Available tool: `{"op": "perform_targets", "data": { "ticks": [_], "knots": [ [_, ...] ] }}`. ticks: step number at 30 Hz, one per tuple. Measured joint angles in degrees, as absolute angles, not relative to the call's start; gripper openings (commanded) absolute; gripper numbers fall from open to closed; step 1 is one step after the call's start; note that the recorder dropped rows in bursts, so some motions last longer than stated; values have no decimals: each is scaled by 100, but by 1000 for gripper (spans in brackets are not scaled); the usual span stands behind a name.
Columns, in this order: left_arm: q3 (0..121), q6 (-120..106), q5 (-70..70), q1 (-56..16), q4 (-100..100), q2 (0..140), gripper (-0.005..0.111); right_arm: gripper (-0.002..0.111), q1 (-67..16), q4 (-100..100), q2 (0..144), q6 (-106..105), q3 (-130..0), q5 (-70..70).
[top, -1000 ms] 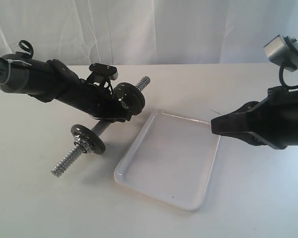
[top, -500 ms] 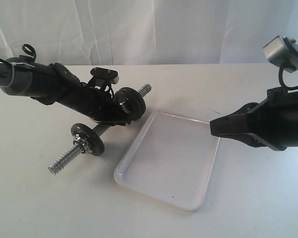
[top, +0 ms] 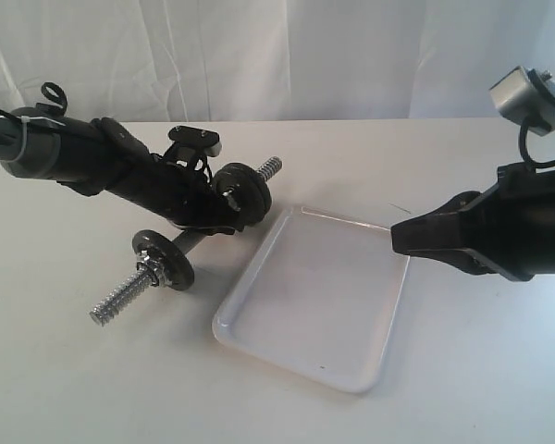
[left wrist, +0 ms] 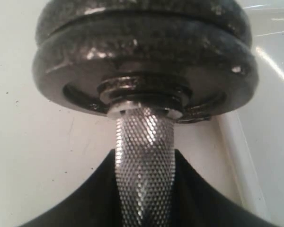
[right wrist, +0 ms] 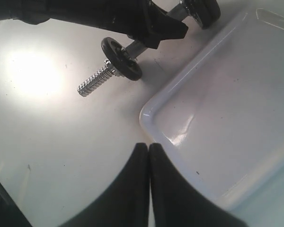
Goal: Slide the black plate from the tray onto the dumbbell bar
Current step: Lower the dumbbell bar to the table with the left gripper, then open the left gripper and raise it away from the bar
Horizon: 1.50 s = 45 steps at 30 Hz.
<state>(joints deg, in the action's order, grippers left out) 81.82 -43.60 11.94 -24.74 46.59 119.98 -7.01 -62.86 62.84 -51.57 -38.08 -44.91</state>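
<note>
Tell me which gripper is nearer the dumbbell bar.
Left. The left gripper grips the dumbbell bar at its knurled middle; the right gripper hangs shut near the tray, apart from the bar.

On the surface [top: 462, 370], the tray [top: 314, 296] sits centre; the dumbbell bar [top: 122, 300] lies just beside it at ten o'clock, slanting from eight o'clock toward two.

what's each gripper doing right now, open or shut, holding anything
left gripper: closed on the bar, at its knurled middle.
right gripper: closed, holding nothing.
</note>
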Motion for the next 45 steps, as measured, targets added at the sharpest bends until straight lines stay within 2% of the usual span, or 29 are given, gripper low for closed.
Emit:
{"op": "perform_targets", "data": {
  "ticks": [6, 10, 26, 27, 31, 33, 45],
  "knots": [
    [8182, -4360, 1207, -2474, 4659, 11998, 39, 0, -701, -6286, 6284, -5157, -3808, -4491],
    [8285, -4360, 1176, -2474, 4828, 11922, 53, 0, -701, -6286, 6284, -5157, -3808, -4491],
    [8359, -4360, 1262, -2474, 4950, 11780, 56, 0, -701, -6286, 6284, -5157, -3808, -4491],
    [8359, -4360, 1262, -2474, 4950, 11780, 57, 0, -701, -6286, 6284, -5157, -3808, -4491],
    [8359, -4360, 1358, -2474, 4765, 11780, 79, 0, -701, -6286, 6284, -5157, -3808, -4491],
    [8359, -4360, 1438, -2474, 4705, 11780, 84, 0, -701, -6286, 6284, -5157, -3808, -4491],
    [8359, -4115, 1827, -2474, 3965, 11329, 84, 0, -701, -6297, 6284, -5157, -3808, -4491]
  ]
}}
